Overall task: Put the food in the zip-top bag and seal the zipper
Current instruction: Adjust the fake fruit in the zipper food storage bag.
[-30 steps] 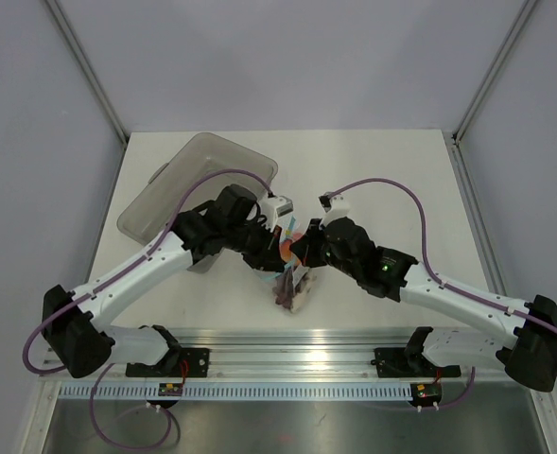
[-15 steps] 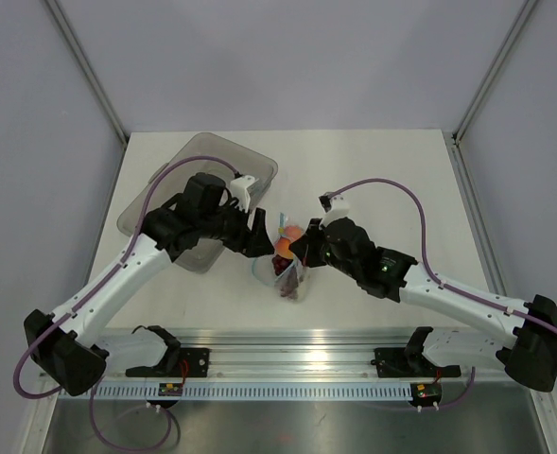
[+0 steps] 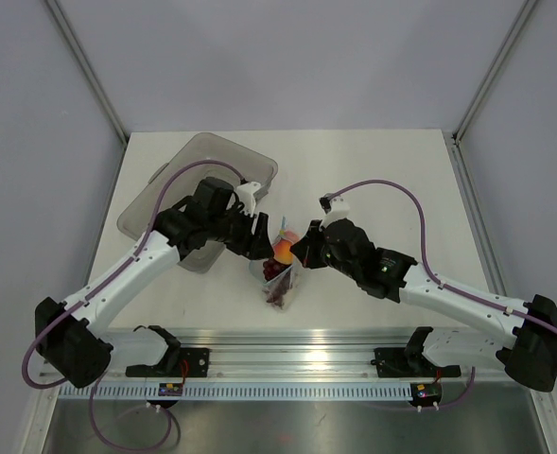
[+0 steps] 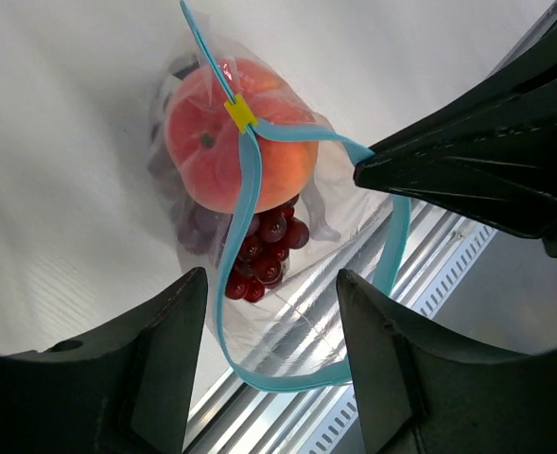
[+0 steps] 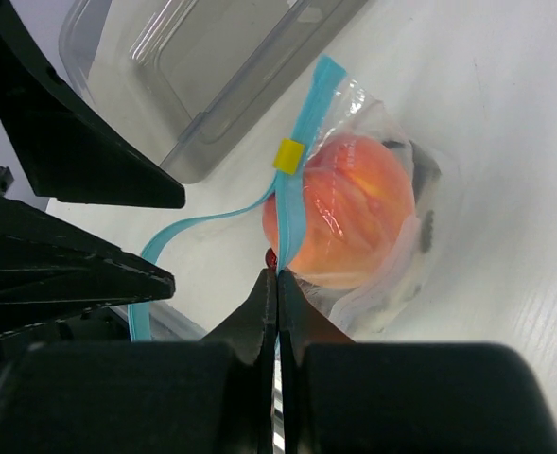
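Note:
The clear zip-top bag holds both pieces of the food, the orange-red peach above the dark red grapes. Its blue-teal zipper carries a yellow slider over the peach, and the mouth below the slider gapes in a loop. My right gripper is shut on the zipper strip beside the peach. My left gripper is open, and the loose loop of the bag's mouth lies between its fingers without being pinched. From above, the left gripper and the right gripper flank the bag.
A large translucent grey tray sits at the back left, right behind the left arm; its rim shows in the right wrist view. The metal rail runs along the table's near edge just below the bag.
My left gripper has opened and let go of the bag, pulled back to the left, then edged back toward it. The bag has shifted slightly left, still held by the right gripper.

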Controlling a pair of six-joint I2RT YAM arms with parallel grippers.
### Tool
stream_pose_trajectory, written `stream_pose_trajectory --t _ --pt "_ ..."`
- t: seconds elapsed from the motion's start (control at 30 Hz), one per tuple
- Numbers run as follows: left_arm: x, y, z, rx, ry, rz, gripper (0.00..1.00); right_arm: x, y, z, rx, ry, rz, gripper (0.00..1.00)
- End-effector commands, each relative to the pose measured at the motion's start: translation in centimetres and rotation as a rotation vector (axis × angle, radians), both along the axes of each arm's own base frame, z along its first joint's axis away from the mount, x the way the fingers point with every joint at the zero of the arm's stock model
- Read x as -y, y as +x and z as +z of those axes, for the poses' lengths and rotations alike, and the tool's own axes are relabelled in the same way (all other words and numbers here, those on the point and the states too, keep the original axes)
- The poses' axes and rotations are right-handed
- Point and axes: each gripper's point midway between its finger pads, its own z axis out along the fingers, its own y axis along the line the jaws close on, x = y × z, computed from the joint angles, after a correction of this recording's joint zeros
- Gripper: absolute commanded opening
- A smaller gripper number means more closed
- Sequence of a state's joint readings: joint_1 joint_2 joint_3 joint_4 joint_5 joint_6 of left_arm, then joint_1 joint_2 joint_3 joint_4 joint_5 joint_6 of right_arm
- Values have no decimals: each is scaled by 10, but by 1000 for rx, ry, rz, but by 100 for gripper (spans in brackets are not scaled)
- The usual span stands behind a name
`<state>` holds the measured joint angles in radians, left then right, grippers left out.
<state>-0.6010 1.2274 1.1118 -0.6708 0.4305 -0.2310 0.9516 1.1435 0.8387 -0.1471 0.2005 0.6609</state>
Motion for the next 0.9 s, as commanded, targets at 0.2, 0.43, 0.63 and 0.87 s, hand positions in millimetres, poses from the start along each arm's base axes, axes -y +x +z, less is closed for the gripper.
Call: stream_pose_trajectory --t 0.2,0.43,0.63,0.87 --pt "8 21 -19 46 10 -2 59 -6 11 30 67 83 -23 0" --pt "14 24 -32 18 17 -19 55 -7 11 31 69 86 -22 0" --pt "22 30 -42 2 28 -14 49 -9 11 29 64 82 -15 0" --pt "28 30 -45 -21 18 -3 0 2 10 24 50 37 -46 0"
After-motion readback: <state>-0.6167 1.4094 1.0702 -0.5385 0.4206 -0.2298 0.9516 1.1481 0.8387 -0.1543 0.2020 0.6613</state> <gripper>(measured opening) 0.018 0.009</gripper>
